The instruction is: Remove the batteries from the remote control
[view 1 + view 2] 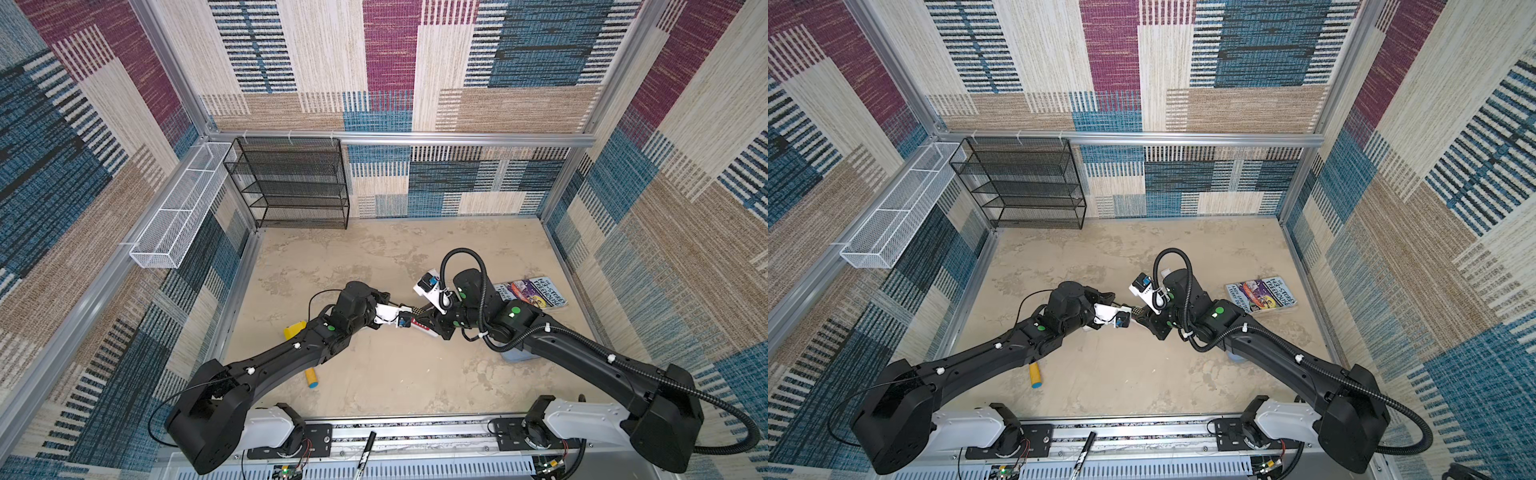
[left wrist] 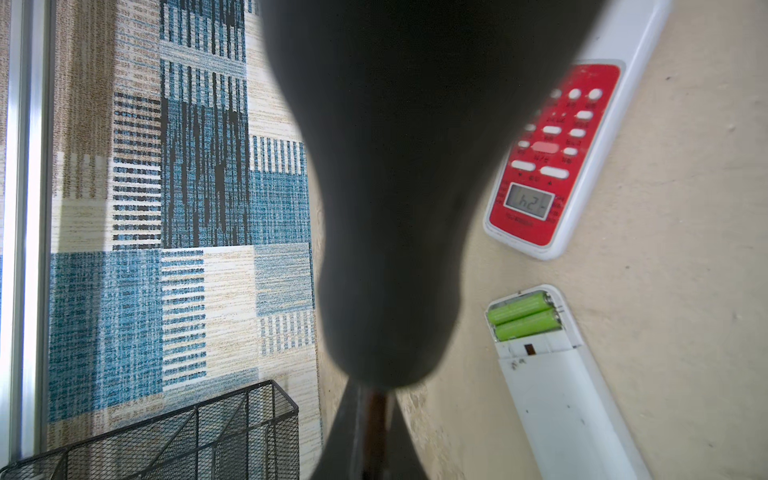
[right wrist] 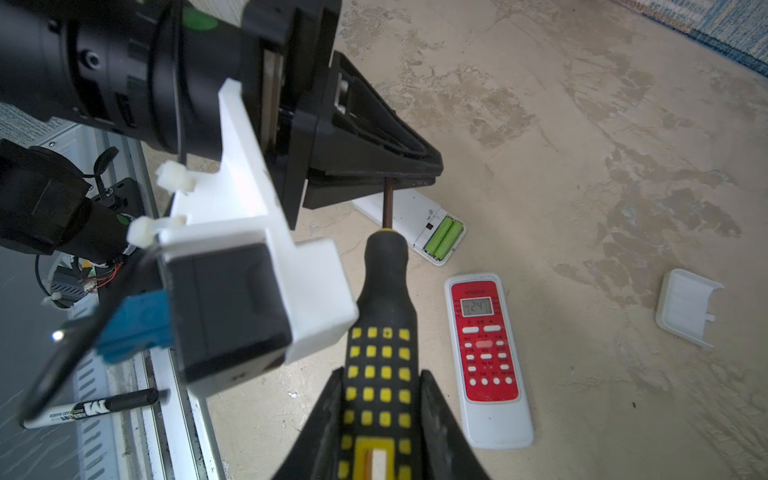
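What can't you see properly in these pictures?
- Screwdriver tip: right wrist view, hidden by the left gripper.
- Green batteries: both top views, under the arms.
- Red remote button labels: left wrist view, blurred.
- White remote far end: left wrist view, cut off by the edge.

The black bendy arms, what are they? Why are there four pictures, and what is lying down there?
They are two robot arms, a left arm and a right arm, each ending in a gripper that pinches like fingers. Two pictures look down from above; two come from cameras on the wrists. On the table lie a red remote, a white remote turned over with two green batteries showing, a loose white cover and a book. The left gripper pinches a screwdriver by its metal rod; the right gripper has a finger on either side of the handle.
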Robot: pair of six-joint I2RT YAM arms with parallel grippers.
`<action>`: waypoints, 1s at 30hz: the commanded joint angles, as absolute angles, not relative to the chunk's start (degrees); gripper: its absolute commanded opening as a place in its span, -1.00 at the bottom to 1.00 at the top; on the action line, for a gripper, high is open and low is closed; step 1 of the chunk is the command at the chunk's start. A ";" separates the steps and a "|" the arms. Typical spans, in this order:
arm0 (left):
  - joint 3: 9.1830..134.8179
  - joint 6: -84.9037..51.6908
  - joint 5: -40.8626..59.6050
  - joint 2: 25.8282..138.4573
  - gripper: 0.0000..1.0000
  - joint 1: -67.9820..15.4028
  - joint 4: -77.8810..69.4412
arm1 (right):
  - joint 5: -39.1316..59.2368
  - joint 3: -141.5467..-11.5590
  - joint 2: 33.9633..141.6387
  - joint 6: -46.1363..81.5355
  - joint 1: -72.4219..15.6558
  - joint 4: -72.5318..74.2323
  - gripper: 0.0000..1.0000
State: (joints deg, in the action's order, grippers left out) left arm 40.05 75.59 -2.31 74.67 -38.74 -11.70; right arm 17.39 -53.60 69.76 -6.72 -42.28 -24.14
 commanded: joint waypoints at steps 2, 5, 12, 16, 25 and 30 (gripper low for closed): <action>40.17 76.18 -0.09 74.42 -1.00 -38.85 -14.10 | 19.22 -53.35 69.96 -6.94 -42.24 -20.94 -0.79; 40.40 74.28 -0.35 74.44 -1.00 -38.85 -14.39 | 19.18 -53.12 69.96 -6.50 -42.26 -20.27 -1.00; 44.04 65.78 -3.33 76.08 0.71 -38.24 -6.64 | 12.83 -49.94 68.14 -3.77 -42.28 -17.82 -1.00; 47.18 61.77 -0.48 77.42 0.99 -35.75 3.06 | 9.19 -46.96 66.04 -2.14 -42.22 -16.36 -1.00; 52.75 58.10 3.56 82.08 0.98 -32.61 23.30 | 5.36 -42.43 64.20 -0.51 -42.36 -16.15 -1.00; 53.85 56.12 2.70 85.90 0.98 -32.31 27.70 | 5.42 -41.25 64.25 -0.18 -42.41 -16.61 -1.00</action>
State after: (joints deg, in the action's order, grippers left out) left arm 53.01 58.72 1.85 84.58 -32.60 21.89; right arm 6.11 -41.58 64.53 -1.08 -42.33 -19.14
